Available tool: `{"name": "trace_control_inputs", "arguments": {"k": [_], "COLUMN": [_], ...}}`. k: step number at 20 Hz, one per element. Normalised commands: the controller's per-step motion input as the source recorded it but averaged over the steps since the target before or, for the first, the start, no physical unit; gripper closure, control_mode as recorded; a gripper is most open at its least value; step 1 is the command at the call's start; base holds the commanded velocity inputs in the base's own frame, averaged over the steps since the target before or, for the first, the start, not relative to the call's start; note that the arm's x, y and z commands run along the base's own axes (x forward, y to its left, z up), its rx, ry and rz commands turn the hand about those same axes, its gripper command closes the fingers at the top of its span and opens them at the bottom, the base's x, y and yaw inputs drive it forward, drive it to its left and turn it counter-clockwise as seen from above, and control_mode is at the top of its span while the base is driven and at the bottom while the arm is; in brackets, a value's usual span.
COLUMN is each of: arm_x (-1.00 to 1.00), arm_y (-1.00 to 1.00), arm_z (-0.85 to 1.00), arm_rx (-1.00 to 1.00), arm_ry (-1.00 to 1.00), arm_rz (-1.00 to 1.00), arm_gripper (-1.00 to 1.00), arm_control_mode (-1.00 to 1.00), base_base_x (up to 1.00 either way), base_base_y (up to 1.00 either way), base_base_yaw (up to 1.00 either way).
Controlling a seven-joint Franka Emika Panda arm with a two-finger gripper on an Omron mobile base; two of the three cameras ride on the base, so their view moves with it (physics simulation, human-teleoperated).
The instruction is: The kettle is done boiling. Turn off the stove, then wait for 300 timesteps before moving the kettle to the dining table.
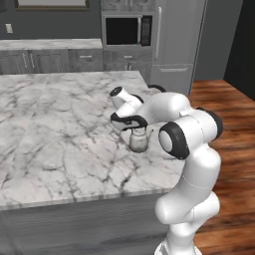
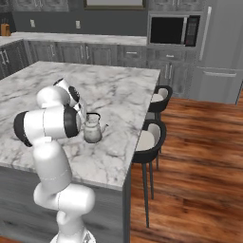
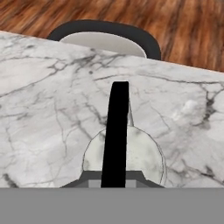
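Observation:
The small silver-grey kettle (image 1: 139,142) (image 2: 92,133) (image 3: 142,155) stands upright over the white marble dining table (image 1: 60,129) (image 2: 116,88) (image 3: 43,96), near its edge on the stool side. I cannot tell whether its base touches the top. My gripper (image 1: 138,129) (image 2: 89,116) (image 3: 114,180) is right above it, open around the kettle's thin black handle (image 3: 117,127), which rises from between the fingers in the hand view. The stove is out of view.
Two black stools with pale seats (image 2: 151,138) (image 2: 160,95) (image 3: 105,41) stand along the table's edge beside the kettle. Wooden floor (image 2: 199,161) lies beyond them. Grey cabinets, a microwave (image 1: 128,30) and a fridge (image 1: 174,45) line the back wall.

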Motion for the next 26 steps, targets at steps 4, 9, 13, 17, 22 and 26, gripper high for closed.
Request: {"name": "trace_control_inputs", "arguments": {"k": [4, 9, 13, 17, 22, 26], "arm_x": [0.0, -0.22, -0.51, -0.54, -0.24, 0.01], "arm_y": [0.0, 0.0, 0.0, 0.0, 0.0, 0.0], "arm_z": [-0.12, -0.02, 0.0, 0.01, 0.23, 0.32], "arm_rx": [0.02, 0.03, 0.02, 0.02, 0.0, -0.1], "arm_ry": [0.01, 0.0, -0.01, 0.0, 0.0, -0.01], "arm_rz": [0.0, 0.0, -0.04, -0.06, -0.04, -0.01], "arm_gripper": [-1.0, -1.0, -1.0, -1.0, -1.0, -1.0], "arm_control_mode": [-1.0, -1.0, -1.0, -1.0, -1.0, -1.0], "base_base_x": [0.0, 0.0, 0.0, 0.0, 0.0, 0.0], "base_base_y": [0.0, 0.0, 0.0, 0.0, 0.0, 0.0], "base_base_yaw": [0.0, 0.0, 0.0, 0.0, 0.0, 0.0]}}
